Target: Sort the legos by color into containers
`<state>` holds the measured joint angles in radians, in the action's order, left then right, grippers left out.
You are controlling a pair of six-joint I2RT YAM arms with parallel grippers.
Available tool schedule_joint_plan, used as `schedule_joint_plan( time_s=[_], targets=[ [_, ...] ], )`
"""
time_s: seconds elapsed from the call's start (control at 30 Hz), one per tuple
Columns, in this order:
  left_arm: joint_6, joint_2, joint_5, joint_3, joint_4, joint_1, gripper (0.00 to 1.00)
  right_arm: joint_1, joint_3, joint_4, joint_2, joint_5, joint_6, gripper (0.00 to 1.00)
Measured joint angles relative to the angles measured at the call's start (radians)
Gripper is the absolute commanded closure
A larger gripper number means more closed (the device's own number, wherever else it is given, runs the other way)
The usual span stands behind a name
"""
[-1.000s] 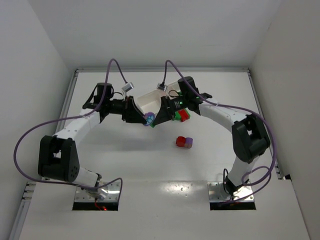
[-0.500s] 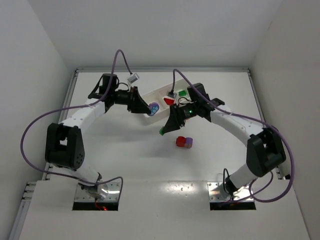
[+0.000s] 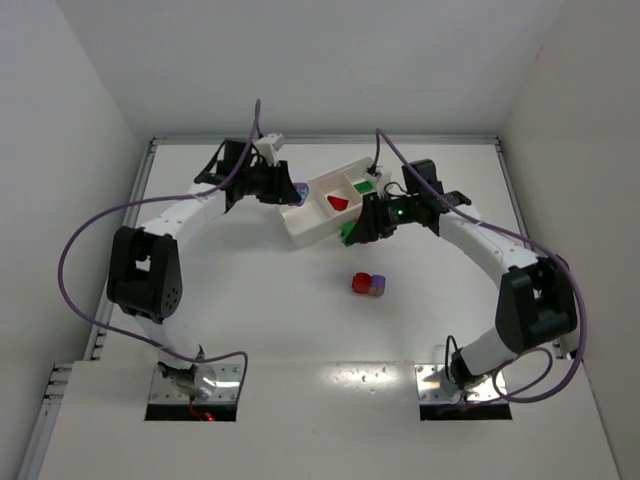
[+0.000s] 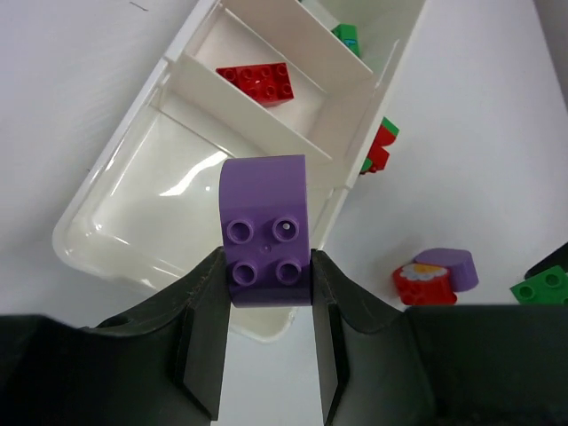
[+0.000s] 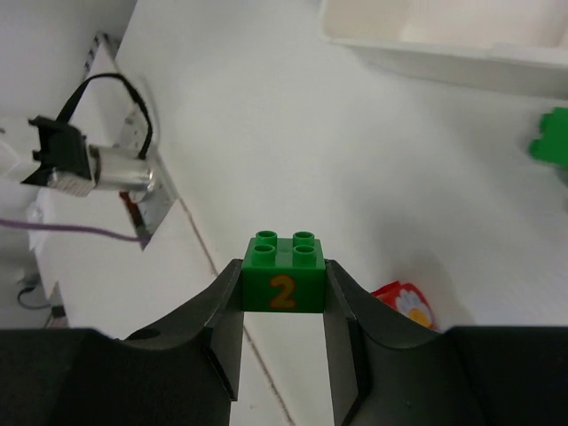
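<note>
The long white tray (image 3: 305,228) lies slanted at the back middle, with three compartments. A red brick (image 3: 338,202) lies in the middle one and a green brick (image 3: 364,185) in the far one. My left gripper (image 3: 296,190) is shut on a purple brick (image 4: 266,232) and holds it above the tray's (image 4: 115,257) near-left compartment, which holds nothing. My right gripper (image 3: 350,232) is shut on a green brick marked "2" (image 5: 284,282), just off the tray's near long side. A red-and-purple stack (image 3: 368,284) sits on the table.
A red-and-green stack (image 4: 380,149) lies against the tray's outer wall near my right gripper. The red-and-purple stack also shows in the left wrist view (image 4: 435,277). White walls close in the table on the left, back and right.
My left gripper has carried the purple brick back to the tray's left end. My right gripper has shifted a little to the right with the green brick, by the tray's near side.
</note>
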<state>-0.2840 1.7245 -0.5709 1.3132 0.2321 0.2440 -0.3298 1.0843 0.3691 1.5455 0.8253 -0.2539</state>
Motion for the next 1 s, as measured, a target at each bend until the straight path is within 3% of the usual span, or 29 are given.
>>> schedule_joint_plan(
  time_s=[0.07,0.1,0.23,0.27,0.33,0.4,0.47,0.5,0.73,0.83,1.0],
  targets=[
    [-0.003,0.010,0.056,0.016,0.011,0.028,1.00,0.015,0.017,0.001,0.000,-0.035,-0.002,1.00],
    [-0.005,0.016,0.080,0.023,0.016,0.042,0.93,0.022,0.033,0.002,0.003,-0.051,-0.004,1.00],
    [-0.017,0.046,0.129,0.035,0.025,0.072,0.55,0.050,0.134,-0.002,0.041,-0.093,-0.008,1.00],
    [-0.022,0.055,0.140,0.036,0.028,0.074,0.38,0.060,0.174,-0.003,0.061,-0.106,-0.010,1.00],
    [-0.031,0.070,0.156,0.037,0.034,0.075,0.38,0.069,0.215,-0.006,0.089,-0.120,-0.013,1.00],
    [-0.037,0.078,0.167,0.037,0.046,0.075,0.30,0.082,0.263,-0.010,0.123,-0.138,-0.015,1.00],
    [-0.037,0.078,0.175,0.037,0.052,0.075,0.05,0.095,0.304,-0.013,0.158,-0.157,-0.016,1.00],
    [-0.034,0.078,0.177,0.038,0.052,0.075,0.00,0.102,0.318,-0.013,0.172,-0.167,-0.016,1.00],
    [-0.061,0.026,0.179,0.034,0.055,0.075,0.00,0.144,0.417,-0.008,0.273,-0.213,-0.014,0.98],
    [-0.128,-0.083,0.161,0.028,0.037,0.063,0.00,0.152,0.503,-0.002,0.344,-0.235,0.007,0.89],
    [-0.220,-0.213,-0.102,0.002,-0.110,-0.044,0.00,0.154,0.617,0.001,0.456,-0.277,0.062,0.88]
  ],
)
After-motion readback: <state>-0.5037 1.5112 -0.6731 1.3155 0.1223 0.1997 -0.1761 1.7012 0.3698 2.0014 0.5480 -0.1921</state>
